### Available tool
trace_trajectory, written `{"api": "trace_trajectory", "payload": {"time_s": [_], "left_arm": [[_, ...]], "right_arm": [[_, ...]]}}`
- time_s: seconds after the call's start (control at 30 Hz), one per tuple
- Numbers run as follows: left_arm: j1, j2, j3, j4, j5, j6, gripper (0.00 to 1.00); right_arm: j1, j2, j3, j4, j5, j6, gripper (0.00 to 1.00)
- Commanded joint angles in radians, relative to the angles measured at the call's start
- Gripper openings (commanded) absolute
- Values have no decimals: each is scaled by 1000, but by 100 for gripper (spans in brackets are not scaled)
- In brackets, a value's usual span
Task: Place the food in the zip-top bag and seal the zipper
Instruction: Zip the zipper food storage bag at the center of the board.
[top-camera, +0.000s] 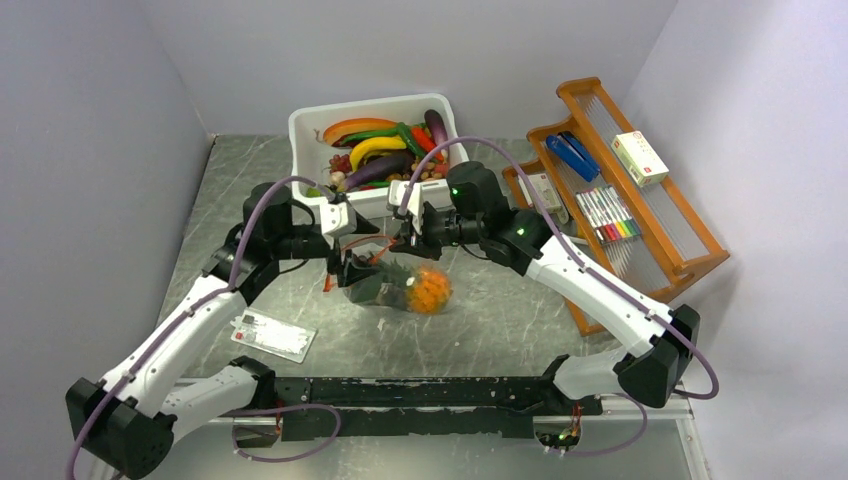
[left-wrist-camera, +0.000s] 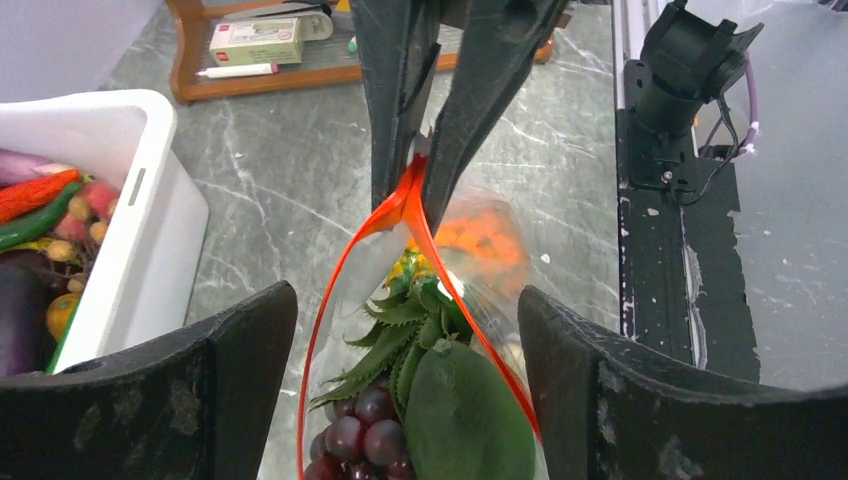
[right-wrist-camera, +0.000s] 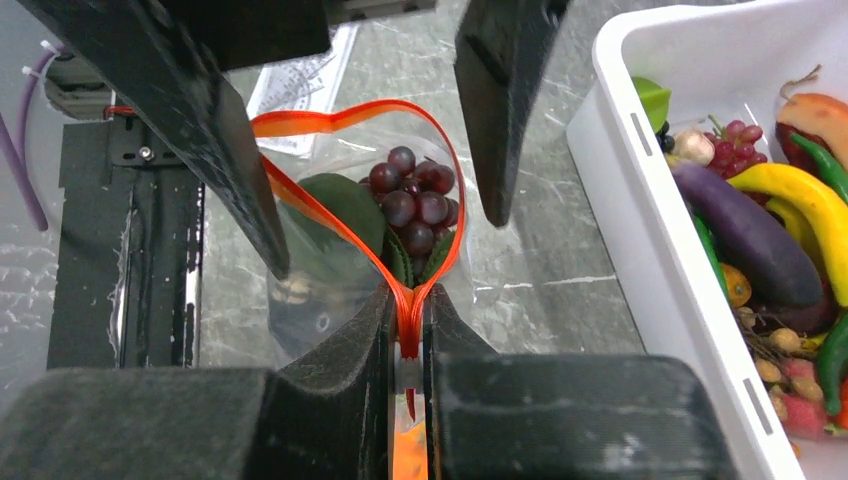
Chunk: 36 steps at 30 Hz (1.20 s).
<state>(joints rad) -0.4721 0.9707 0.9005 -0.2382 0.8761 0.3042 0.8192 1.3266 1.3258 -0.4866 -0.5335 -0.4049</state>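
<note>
The clear zip-top bag (top-camera: 385, 288) hangs just above the table with its mouth gaping. My right gripper (right-wrist-camera: 408, 320) is shut on one end of the orange-red zipper (right-wrist-camera: 455, 200), pinching both strips together. Inside lie the food pieces: the dark grape bunch (right-wrist-camera: 415, 200), a green piece (left-wrist-camera: 465, 420) and the orange pineapple (top-camera: 430, 290) with its leafy crown (left-wrist-camera: 400, 330). My left gripper (left-wrist-camera: 405, 300) stands open, one finger on each side of the open mouth and touching neither strip. In the left wrist view the right gripper (left-wrist-camera: 415, 170) grips the zipper's far end.
A white tub (top-camera: 300, 130) full of toy vegetables stands just behind the bag, close to both wrists. A white card (top-camera: 272, 335) lies on the table at the near left. A wooden rack (top-camera: 640, 180) with pens and boxes stands at the right.
</note>
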Motion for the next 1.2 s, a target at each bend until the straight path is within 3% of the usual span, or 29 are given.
{"api": "trace_trajectory", "payload": {"time_s": [0.0,0.17,0.23,0.3,0.33,0.47,0.63,0.8,0.9,1.0,1.17], "left_arm": [[-2,75,20,74,56,-21,78],[-22,129,31,49,41,46,65],[-25,136,34,44,78,92,46],[-28,139,30,48,104,129,16],[-28,138,25,49,110,144,8],[-28,131,-4,49,107,168,7],[-28,129,-30,31,80,179,7],[-28,124,-38,28,78,183,7],[-28,124,-47,36,67,181,7],[-28,126,-49,38,62,183,7],[-28,120,-56,47,66,183,7]], "right_arm": [[2,-11,-8,110,-47,26,0],[2,-18,-55,121,-137,5,0],[2,-22,-77,121,-158,-2,0],[2,-28,-101,135,-166,4,0],[1,-33,-116,149,-166,11,0],[1,-63,-177,214,-110,70,2],[0,-152,-346,357,50,200,48],[-1,-308,-571,556,163,289,69],[-1,-337,-670,671,137,330,72],[-1,-300,-727,797,118,389,68],[-2,-224,-723,937,104,410,64]]}}
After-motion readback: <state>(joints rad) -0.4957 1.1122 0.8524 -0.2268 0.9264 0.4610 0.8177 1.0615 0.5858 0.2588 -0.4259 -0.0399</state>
